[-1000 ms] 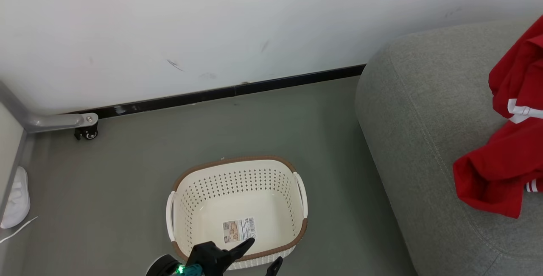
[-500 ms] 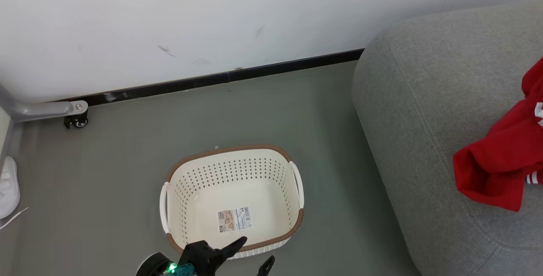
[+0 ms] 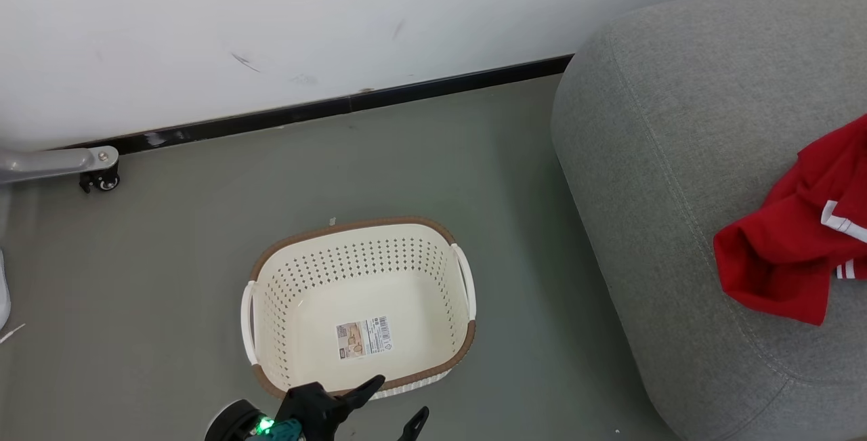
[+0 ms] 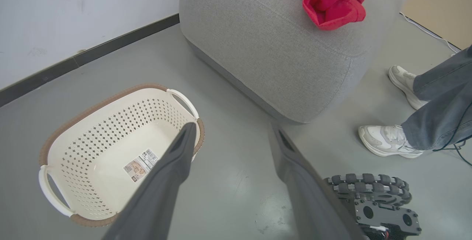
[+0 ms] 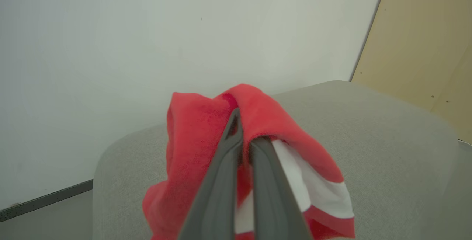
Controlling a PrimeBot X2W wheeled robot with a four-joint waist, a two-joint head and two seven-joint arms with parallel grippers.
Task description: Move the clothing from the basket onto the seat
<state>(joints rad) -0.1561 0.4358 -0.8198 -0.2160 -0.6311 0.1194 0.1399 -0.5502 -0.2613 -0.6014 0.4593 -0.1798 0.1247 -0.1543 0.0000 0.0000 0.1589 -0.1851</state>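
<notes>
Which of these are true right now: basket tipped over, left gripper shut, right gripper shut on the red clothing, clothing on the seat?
1. The basket lies tipped on its side. False: it stands upright, with no clothing inside.
2. The left gripper is shut. False: its fingers stand wide apart, holding nothing.
3. The right gripper is shut on the clothing. True.
4. The clothing is on the seat. True.

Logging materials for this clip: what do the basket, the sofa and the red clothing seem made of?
Basket: apparently moulded plastic, smooth cream, perforated walls, brown woven-look rim.
Sofa: grey woven upholstery fabric, visible texture and stitched seam.
Clothing: soft red fabric, folds loosely; fibre unclear.
</notes>
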